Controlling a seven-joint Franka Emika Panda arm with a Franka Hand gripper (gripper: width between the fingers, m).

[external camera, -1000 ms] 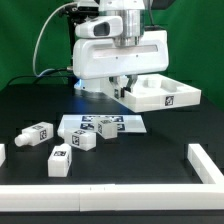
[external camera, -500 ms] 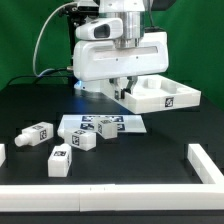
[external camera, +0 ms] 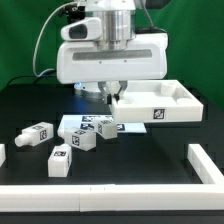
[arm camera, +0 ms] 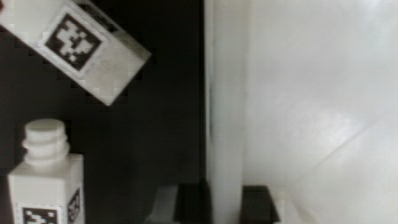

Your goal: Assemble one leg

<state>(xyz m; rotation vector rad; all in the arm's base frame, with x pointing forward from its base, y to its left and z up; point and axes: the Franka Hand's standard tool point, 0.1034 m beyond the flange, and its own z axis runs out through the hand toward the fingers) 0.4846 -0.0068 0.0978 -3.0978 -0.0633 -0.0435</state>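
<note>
Several white legs with tags lie on the black table: one [external camera: 37, 134] at the exterior view's left, one [external camera: 62, 160] nearer the front, one [external camera: 85, 141] and one [external camera: 108, 128] by the marker board [external camera: 100, 124]. My gripper [external camera: 113, 92] is shut on the raised rim of the large white square panel [external camera: 160, 105], at its left edge, behind the legs. In the wrist view the rim [arm camera: 222, 100] runs between my dark fingers [arm camera: 260, 200], with my gripper [arm camera: 222, 202] closed around it. Two legs [arm camera: 86, 50] [arm camera: 48, 185] lie beside the panel, untouched.
A white border strip [external camera: 110, 200] runs along the table's front, with a raised corner piece [external camera: 205, 165] at the exterior view's right. The arm's white body [external camera: 110, 55] hangs over the back of the table. A cable loops behind at the left.
The arm has moved toward the exterior view's left and forward, taking the white panel along in its grip. The legs have not moved.
</note>
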